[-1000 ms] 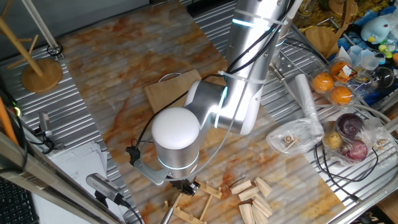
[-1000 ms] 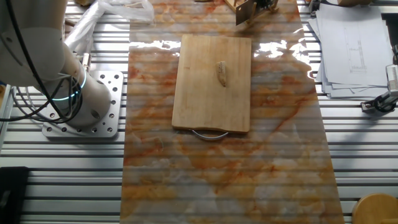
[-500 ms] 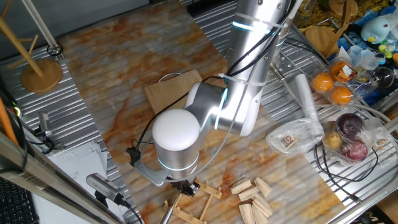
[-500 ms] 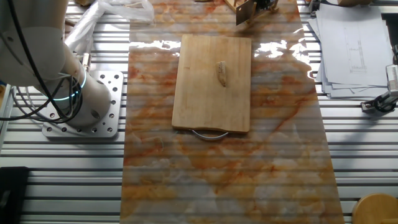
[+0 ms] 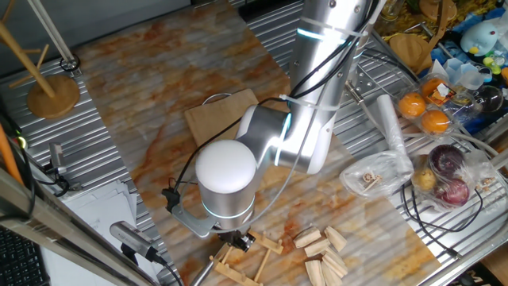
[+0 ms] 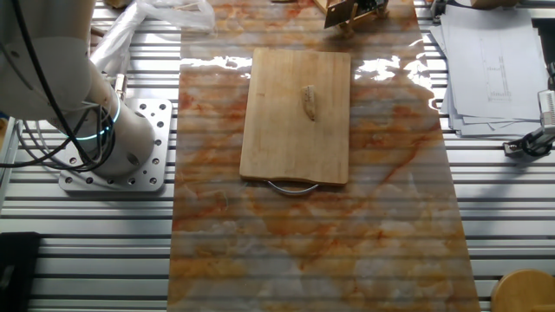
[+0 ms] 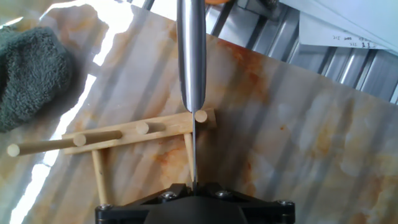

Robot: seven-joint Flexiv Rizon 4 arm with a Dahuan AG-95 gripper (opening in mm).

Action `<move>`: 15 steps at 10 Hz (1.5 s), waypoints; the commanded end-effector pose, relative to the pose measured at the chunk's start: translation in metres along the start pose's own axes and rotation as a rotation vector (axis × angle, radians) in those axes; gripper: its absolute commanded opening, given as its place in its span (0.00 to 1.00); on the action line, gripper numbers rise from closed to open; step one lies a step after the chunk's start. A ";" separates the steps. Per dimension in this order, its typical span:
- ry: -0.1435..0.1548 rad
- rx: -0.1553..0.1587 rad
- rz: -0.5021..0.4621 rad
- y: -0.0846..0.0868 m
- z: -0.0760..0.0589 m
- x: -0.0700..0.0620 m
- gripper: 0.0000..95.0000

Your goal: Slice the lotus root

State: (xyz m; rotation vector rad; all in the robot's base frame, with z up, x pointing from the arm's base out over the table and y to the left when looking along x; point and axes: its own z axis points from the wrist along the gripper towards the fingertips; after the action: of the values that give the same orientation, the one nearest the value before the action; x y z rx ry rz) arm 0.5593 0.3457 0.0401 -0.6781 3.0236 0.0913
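Note:
The lotus root [image 6: 308, 101] is a small beige stub lying on the wooden board [image 6: 295, 147] near its far end. In one fixed view the arm hides the root and part of the board [image 5: 214, 119]. My gripper [image 7: 193, 185] is far from the board, at the mat's end [image 6: 360, 5], shut on a steel knife [image 7: 191, 56] that runs straight out from the jaws. The knife crosses a small wooden dowel rack [image 7: 137, 132] lying on the mat. From the side, the gripper [image 5: 236, 238] hangs just above the tilted rack [image 5: 238, 270].
Pale wooden wedge blocks [image 5: 325, 242] lie beside the rack. A grey towel [image 7: 28, 71] sits to the left in the hand view. Bagged fruit and oranges [image 5: 425, 111], papers [image 6: 490, 69], a wooden stand [image 5: 51, 91] and the robot base [image 6: 113, 147] surround the mat.
The knife in the gripper has swung. The lotus root and the board have stayed put.

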 end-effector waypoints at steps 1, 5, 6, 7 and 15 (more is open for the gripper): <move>0.010 -0.002 -0.008 0.000 -0.008 -0.001 0.00; 0.024 -0.016 -0.015 0.002 -0.022 -0.002 0.00; 0.028 -0.019 -0.018 0.002 -0.025 -0.001 0.00; 0.030 -0.021 -0.021 0.002 -0.028 -0.001 0.00; 0.064 -0.056 -0.028 0.009 -0.064 0.014 0.00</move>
State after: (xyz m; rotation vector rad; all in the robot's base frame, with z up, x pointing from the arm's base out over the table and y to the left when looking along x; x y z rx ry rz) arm 0.5389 0.3432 0.1060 -0.7432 3.0850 0.1593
